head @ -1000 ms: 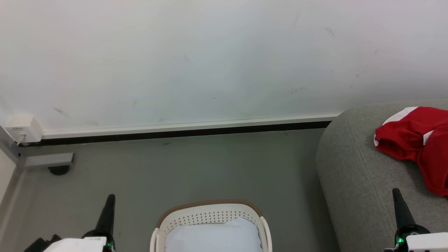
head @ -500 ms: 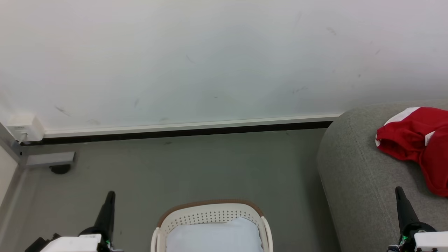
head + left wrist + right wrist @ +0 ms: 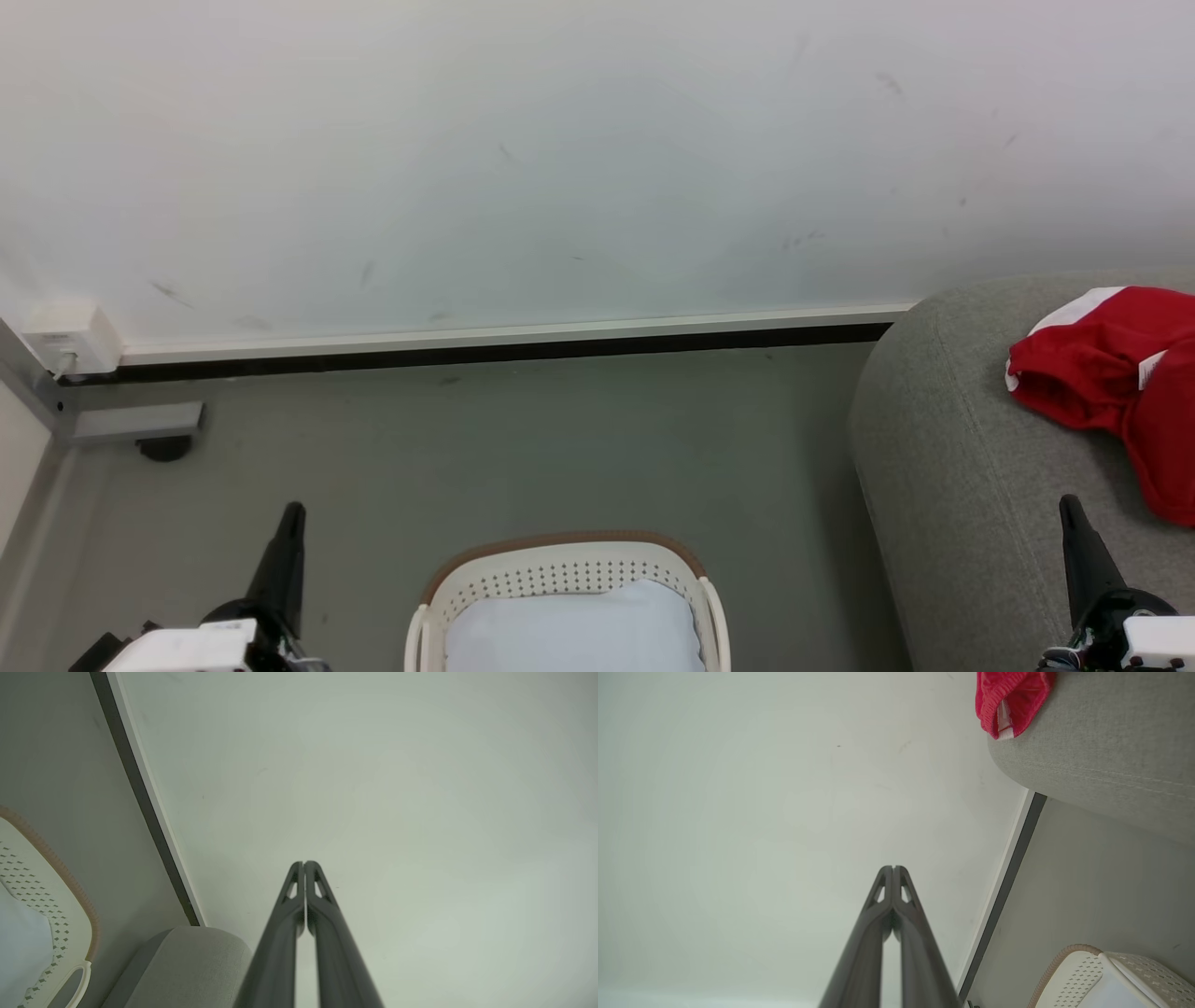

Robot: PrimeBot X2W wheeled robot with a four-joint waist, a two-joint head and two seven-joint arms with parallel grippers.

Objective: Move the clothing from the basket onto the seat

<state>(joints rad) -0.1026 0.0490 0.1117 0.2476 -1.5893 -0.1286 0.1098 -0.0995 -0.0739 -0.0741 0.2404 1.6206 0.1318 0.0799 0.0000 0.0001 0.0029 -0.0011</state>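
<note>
Woven matt seat (image 3: 952,467), perforated plastic basket (image 3: 560,574), soft red cloth clothing (image 3: 1102,359).

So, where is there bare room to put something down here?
Bare sofa fabric lies between its rounded left edge and the red clothing. Bare floor runs from the baseboard to the basket. The pale pad crowds the basket.

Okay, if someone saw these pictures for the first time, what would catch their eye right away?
The bright red clothing jumps out first, lying crumpled on the grey seat at the right edge of the head view. Next comes the cream basket on the floor at bottom centre, with a pale pad inside it. The left tool and right tool, both shut, point up from the lower corners.
</note>
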